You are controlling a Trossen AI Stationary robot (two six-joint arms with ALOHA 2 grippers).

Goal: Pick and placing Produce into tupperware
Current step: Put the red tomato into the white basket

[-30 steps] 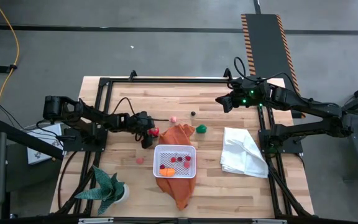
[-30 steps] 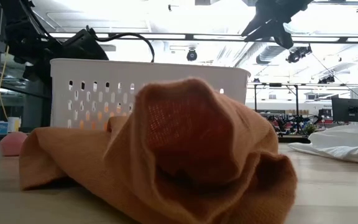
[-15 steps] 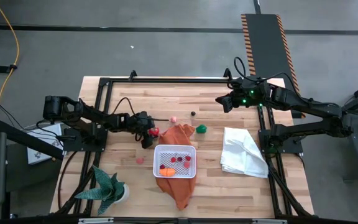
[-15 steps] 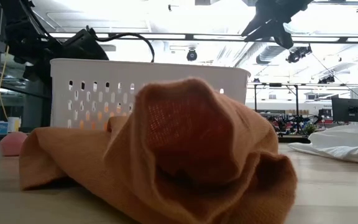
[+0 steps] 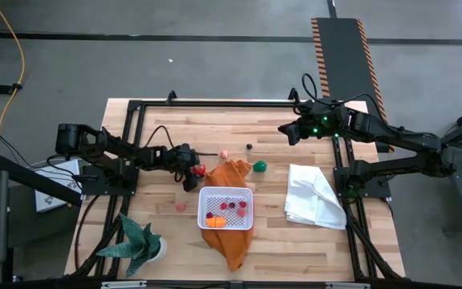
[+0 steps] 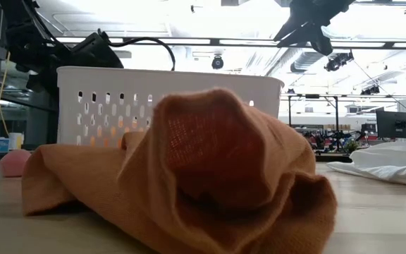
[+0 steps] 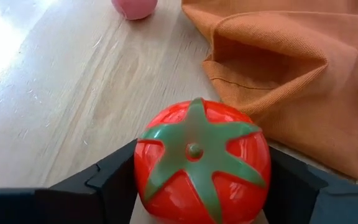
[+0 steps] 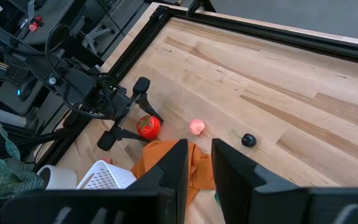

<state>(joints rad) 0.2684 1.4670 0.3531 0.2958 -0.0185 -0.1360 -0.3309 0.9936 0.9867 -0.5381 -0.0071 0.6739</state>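
My left gripper (image 5: 192,171) is low over the table's left part, shut on a red toy tomato (image 7: 201,163) with a green star calyx, next to the orange cloth (image 5: 229,172). The white tupperware (image 5: 225,195) sits on that cloth and holds an orange piece (image 5: 215,221) and some red pieces (image 5: 233,206). Loose on the wood lie a pink piece (image 5: 224,153), a small dark piece (image 5: 249,147), a green piece (image 5: 260,167) and another pink piece (image 5: 180,206). My right gripper (image 5: 283,130) hangs part open above the far right of the table. My left gripper pinches the tomato's round sides (image 7: 143,168) between its two fingers, one finger (image 7: 114,180) on each side. The fingers come from the table's left, slanting down. The green calyx (image 7: 194,149) faces back toward the wrist. Whether the tomato still rests on the wood, I cannot tell.
A crumpled white cloth (image 5: 315,197) lies on the right part of the table. A green spiky potted plant (image 5: 139,245) stands at the near left corner. Black frame rails (image 5: 215,103) run along the far edge and both sides. In the low view the orange cloth (image 6: 217,162) hides part of the tupperware (image 6: 118,92).
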